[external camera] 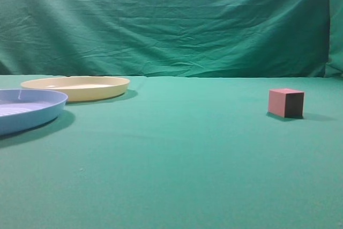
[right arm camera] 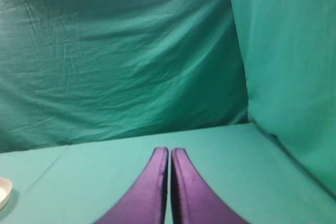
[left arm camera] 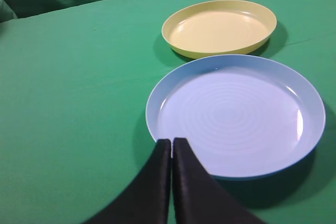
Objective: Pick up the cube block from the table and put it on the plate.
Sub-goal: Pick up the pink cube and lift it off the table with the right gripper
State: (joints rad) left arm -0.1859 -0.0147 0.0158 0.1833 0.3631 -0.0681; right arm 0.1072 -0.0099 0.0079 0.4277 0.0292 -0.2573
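Exterior only: cube (external camera: 285, 103) on table (external camera: 177, 154) at 3 o'clock, well apart from plate (external camera: 80, 87) at 9 o'clock, blue plate (external camera: 29, 111) just beside. Left wrist only: left gripper (left arm camera: 171, 142) pressed together, empty, over blue plate rim. Right wrist: right gripper (right arm camera: 169, 151) likewise together, empty; backdrop (right arm camera: 121, 56) beyond.

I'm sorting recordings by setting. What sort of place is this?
Probably a staged robot test bench, not a home: green cloth covers the table and hangs as a backdrop, and only two plastic plates and a cube block are set out.
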